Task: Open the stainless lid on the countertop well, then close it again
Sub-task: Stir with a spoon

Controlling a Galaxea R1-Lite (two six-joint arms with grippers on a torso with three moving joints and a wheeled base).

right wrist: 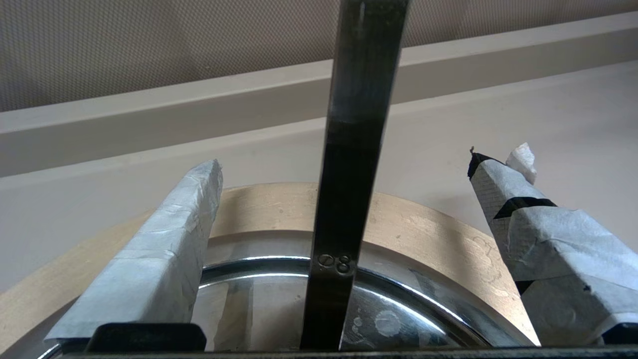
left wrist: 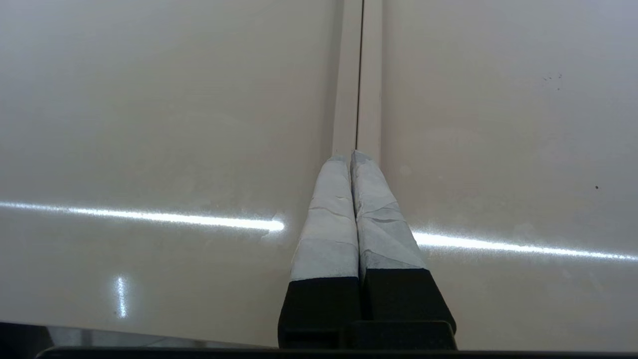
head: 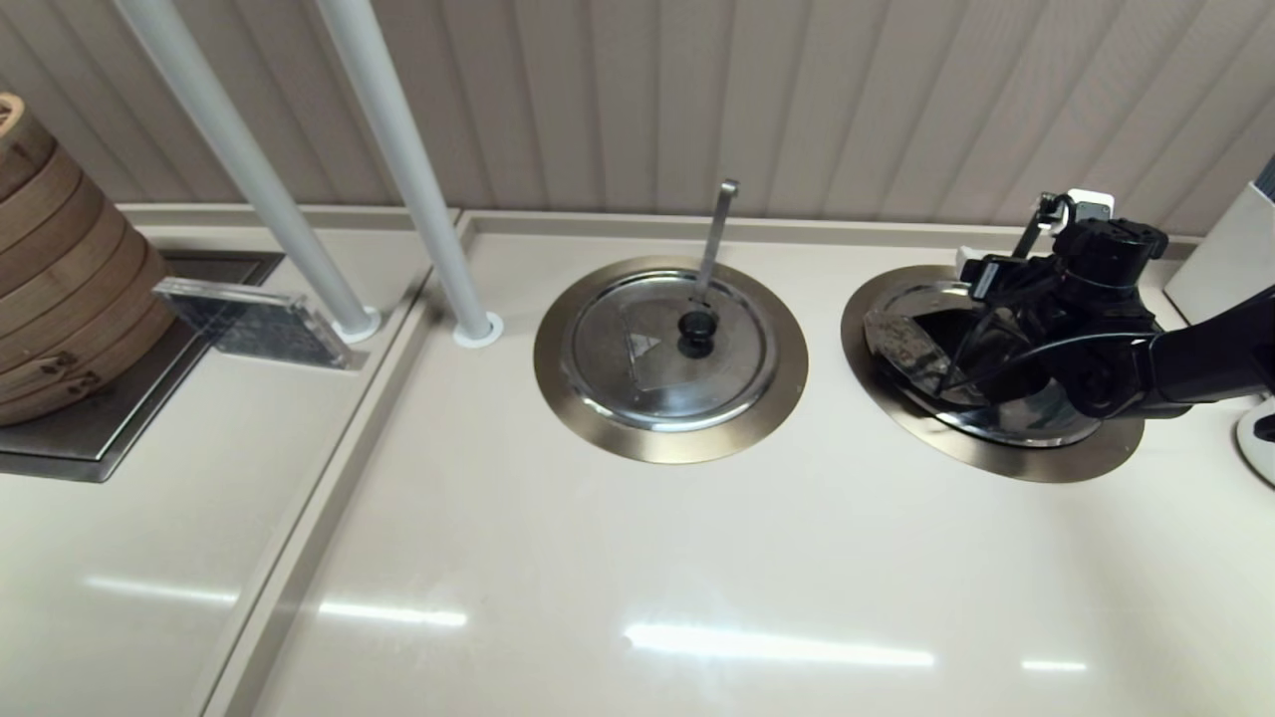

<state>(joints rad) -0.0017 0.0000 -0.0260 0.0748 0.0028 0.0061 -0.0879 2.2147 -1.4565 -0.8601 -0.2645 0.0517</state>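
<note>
The stainless lid (head: 911,349) lies in the countertop well at the right, inside its bronze-gold collar (head: 1006,460), with a dark patch near its left rim. My right gripper (head: 996,284) hangs over the lid's far half and hides the knob. In the right wrist view my right gripper (right wrist: 344,164) is open. Its taped fingers (right wrist: 164,249) stand wide on either side of a dark flat metal handle (right wrist: 349,174) that rises from the lid (right wrist: 398,324); neither touches it. The collar (right wrist: 423,224) curves behind. My left gripper (left wrist: 351,155) is shut and empty over a counter seam, outside the head view.
A second ringed well with a like lid (head: 637,398) and black knob sits mid-counter, a ladle handle (head: 715,234) rising from it. Two white poles (head: 398,149) stand at back left, bamboo steamers (head: 60,269) at far left, a white container (head: 1230,259) at far right.
</note>
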